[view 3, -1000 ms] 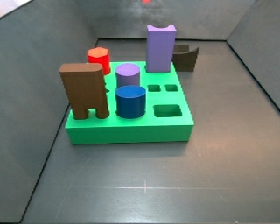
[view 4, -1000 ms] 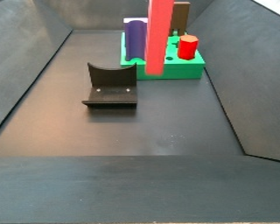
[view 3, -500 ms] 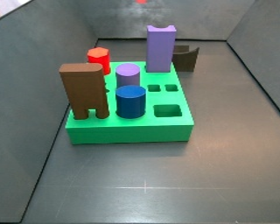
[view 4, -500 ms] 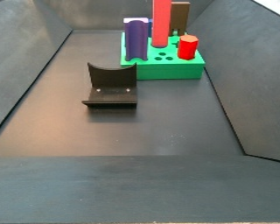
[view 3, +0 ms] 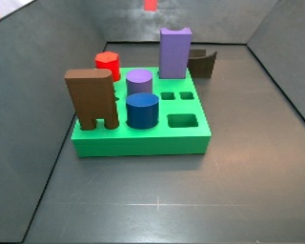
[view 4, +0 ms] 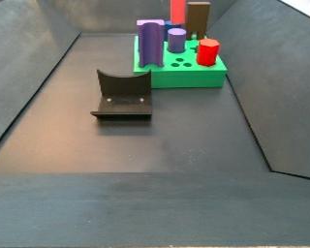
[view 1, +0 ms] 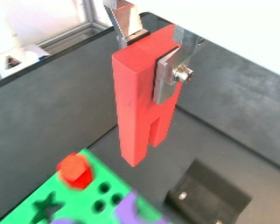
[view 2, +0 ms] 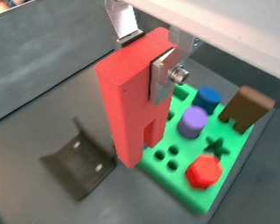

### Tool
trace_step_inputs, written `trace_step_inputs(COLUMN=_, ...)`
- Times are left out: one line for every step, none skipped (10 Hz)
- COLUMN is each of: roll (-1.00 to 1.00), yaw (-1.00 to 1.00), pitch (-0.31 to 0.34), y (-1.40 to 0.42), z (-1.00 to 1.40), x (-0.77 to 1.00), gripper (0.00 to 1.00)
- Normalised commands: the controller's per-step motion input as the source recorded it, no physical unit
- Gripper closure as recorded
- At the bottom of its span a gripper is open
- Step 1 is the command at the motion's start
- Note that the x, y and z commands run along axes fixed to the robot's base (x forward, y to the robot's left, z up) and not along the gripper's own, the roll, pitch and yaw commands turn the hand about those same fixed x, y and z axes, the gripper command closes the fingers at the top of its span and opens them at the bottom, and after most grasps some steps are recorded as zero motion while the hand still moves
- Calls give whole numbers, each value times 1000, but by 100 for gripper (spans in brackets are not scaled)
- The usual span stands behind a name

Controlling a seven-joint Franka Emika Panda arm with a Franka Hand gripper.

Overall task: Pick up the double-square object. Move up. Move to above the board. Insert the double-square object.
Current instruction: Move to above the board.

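Observation:
My gripper is shut on the top of the double-square object, a tall light-red block with its two square legs pointing down; both wrist views show this grip on the block. The block hangs high in the air. In both side views only its lower end shows at the upper edge, and the gripper is out of frame. The green board lies below, with its two small square holes open. It also shows in both wrist views.
On the board stand a brown two-legged block, a red hexagonal prism, a tall purple block, a light-purple cylinder and a blue cylinder. The fixture stands on the floor beside the board. Grey walls enclose the floor.
The double-square object has moved mostly level in the gripper; much of it showed in a side view before, and now only its lower end remains at the upper edge.

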Motion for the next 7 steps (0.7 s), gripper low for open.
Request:
trace_step_inputs(roll=-12, yaw=7, pitch=13, y=-1000, z=110, x=-41, gripper=100)
trace_step_inputs(roll=0, yaw=9, pitch=14, y=-1000, z=115, x=-40, gripper=100)
trace_step_inputs(roll=1, yaw=8, pitch=25, y=-1000, z=122, x=-37, gripper=100)
trace_step_inputs(roll=-1, yaw=8, pitch=38, y=-1000, z=129, x=-32, gripper=100)
trace_step_inputs(roll=-8, yaw=2, pitch=50, y=-1000, z=134, x=-29, gripper=100)
trace_step_inputs(roll=8, yaw=8, pitch=76, y=-1000, z=143, x=-9, gripper=100)
trace_step_inputs(roll=3, yaw=9, pitch=92, y=-1000, z=147, x=8, gripper=100)
